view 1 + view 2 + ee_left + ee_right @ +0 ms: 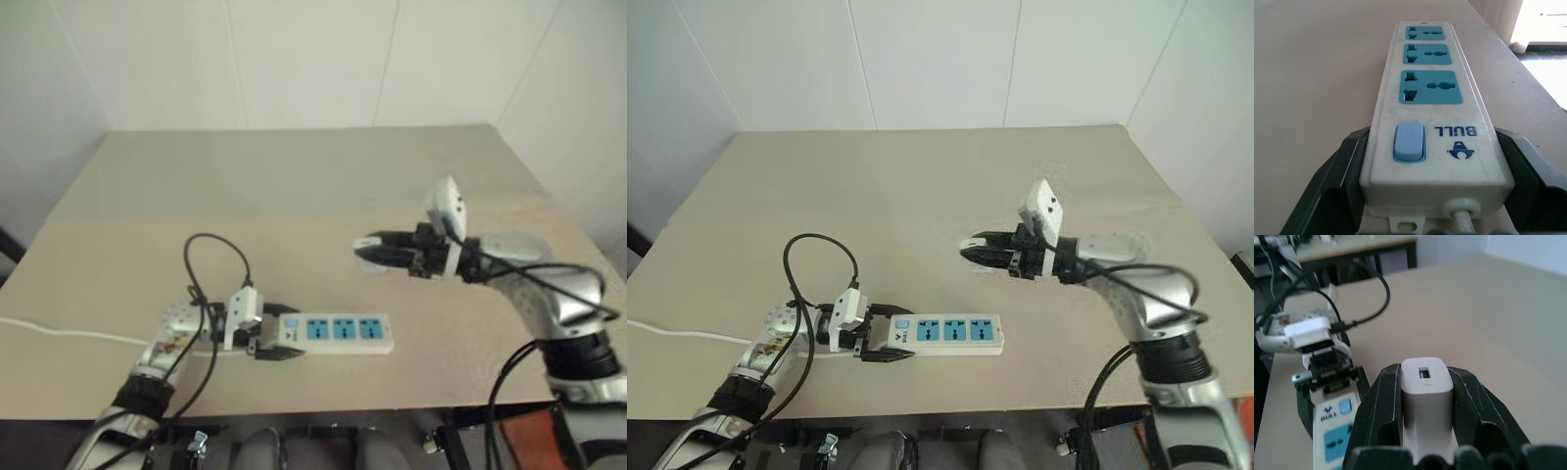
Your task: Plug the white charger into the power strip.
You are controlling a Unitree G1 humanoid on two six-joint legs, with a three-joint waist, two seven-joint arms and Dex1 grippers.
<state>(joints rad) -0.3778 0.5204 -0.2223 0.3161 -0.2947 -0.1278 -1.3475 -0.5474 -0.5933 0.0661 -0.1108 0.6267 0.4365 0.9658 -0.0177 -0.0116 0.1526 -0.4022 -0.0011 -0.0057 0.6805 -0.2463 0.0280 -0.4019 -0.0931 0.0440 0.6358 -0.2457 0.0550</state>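
Left wrist view, writing: the word "BULL" is printed in dark blue on the power strip (1432, 122), next to a small bull-head logo; seen from here the letters read upside down.
Switch: a pale blue rocker (1409, 142) sits beside that print, at the end where the thin white cord (1463, 215) leaves the strip.
Sockets: three blue sockets run in a row away from the switch; I can read no writing on them.
Power strip, place: it lies flat on the beige surface (294, 186), near the front edge, with its cord trailing off toward the robot's left.
Left hand (277, 333): spread wide, one black finger on each long side of the strip's switch end, both fingers (1347, 166) close against the casing.
Right hand (978, 248): raised above the surface, well apart from the strip and pointing toward the robot's left; its two black fingers are clamped on the white charger (1426, 391).
White charger, detail: the end facing the wrist camera shows a small rectangular port; I see no lettering on it, and its prongs are hidden.
Second sighting of the brand: the right wrist view catches "BULL" again beside the blue switch.
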